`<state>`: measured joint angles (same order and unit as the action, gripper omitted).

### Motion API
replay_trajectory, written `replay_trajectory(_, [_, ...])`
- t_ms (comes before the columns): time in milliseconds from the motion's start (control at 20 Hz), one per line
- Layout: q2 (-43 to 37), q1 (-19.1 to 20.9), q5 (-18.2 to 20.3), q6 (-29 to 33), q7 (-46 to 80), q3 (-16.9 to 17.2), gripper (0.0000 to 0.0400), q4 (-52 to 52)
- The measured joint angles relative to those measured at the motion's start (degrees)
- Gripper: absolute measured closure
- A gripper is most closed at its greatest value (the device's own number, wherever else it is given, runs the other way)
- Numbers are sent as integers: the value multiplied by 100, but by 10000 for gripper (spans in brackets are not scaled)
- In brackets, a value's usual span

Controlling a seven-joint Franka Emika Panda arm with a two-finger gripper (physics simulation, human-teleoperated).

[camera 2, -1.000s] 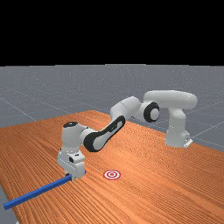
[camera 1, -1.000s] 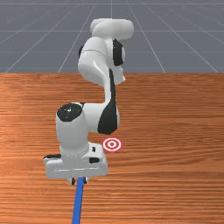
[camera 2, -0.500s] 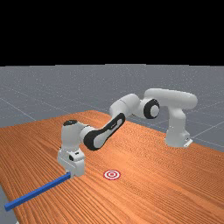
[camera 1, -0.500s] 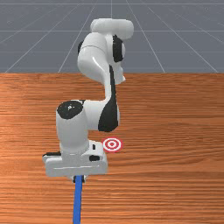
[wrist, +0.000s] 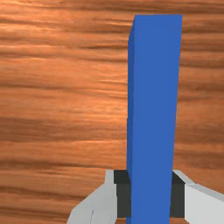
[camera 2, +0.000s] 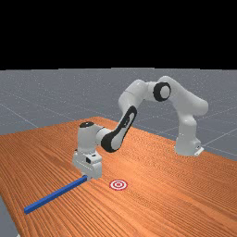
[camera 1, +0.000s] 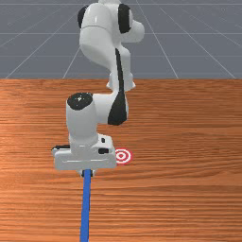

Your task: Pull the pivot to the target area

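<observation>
A desk point(camera 1: 189, 198) of orange-brown wood, its grain in fine dark streaks, lies under a smooth, rounded arm point(camera 2: 134, 95) in glossy white with black joint caps. On it is a round, flat target point(camera 1: 121, 156) of red and white rings.

In the far view the arm's base stands at the picture's 3 o'clock; the arm rises from there, bends over and comes down to the tool point(camera 1: 87, 174), which points straight down. The tool is closed about the blue bar point(wrist: 153, 100), its dark, squarish pads point(wrist: 124, 201) touching the two long sides.

The bar, the pivot to be pulled, is plain, straight and square-edged, a flat matte blue with a darker side face. From the tool it runs toward 6 o'clock in the front view and 8 o'clock in the far view. The target is near, apart from the bar, at the tool's 2 o'clock in the front view, where the tool's white body slightly overlaps its rim.
</observation>
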<state>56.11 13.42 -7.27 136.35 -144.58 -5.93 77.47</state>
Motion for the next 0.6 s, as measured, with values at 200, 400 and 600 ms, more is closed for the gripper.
replay_trajectory(200, [-857, 175, 4, 798, 15, -14, 305, 1684])
replay_trajectory(400, [-1434, 103, -211, 1388, 190, 198, 305, 2835])
replay_trajectory(600, [-1979, 363, -89, 1923, 38, 66, 305, 3965])
